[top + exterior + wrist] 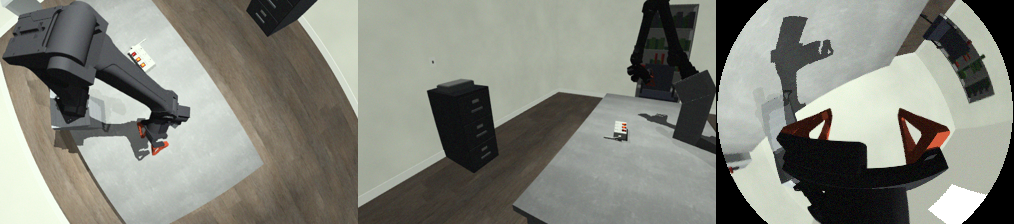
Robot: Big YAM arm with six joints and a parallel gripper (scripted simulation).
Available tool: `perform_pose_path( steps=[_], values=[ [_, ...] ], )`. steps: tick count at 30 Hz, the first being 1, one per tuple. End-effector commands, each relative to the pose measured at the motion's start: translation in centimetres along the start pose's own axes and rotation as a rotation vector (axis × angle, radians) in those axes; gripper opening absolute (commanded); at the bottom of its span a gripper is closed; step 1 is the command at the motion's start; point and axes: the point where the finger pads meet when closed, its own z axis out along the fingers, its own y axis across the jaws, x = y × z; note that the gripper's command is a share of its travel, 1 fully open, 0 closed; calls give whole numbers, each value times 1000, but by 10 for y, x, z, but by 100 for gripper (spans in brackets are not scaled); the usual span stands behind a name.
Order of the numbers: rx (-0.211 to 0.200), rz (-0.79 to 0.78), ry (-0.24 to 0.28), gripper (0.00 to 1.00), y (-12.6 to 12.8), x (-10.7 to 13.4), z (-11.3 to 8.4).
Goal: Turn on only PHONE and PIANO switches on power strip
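Top view: small white rectangular power strip (141, 59) is lying flat on the grey matte table (199, 159), right way up, partly tucked under the dark grey arm (133, 82) in frame. Three rocker switches (138, 59) are showing in a row: one red, two glowing orange. Labels are too small to read. A short cable stub is sticking out of one end. Gripper with orange fingertips (153, 139) is hanging above the table, well apart from the strip, jaws spread fully, nothing between them. Wrist view is confirming it: both orange fingertips are standing wide with only table and wall behind. Exterior view is showing a black three-drawer filing cabinet (464, 122) on the wooden floor, off the table.
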Motion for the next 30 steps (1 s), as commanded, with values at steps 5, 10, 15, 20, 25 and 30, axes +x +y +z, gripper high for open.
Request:
perform_pose_path(
  steps=[5,10,15,20,25,30],
  values=[
    [2,4,-3,100,-2,0,-1],
    [2,4,-3,100,-2,0,-1],
    [2,4,-3,100,-2,0,-1],
    [3,21,-28,100,0,-3,-7],
    [-31,29,-100,100,23,-8,-18],
    [-109,32,-254,100,82,-20,-42]
  ],
)
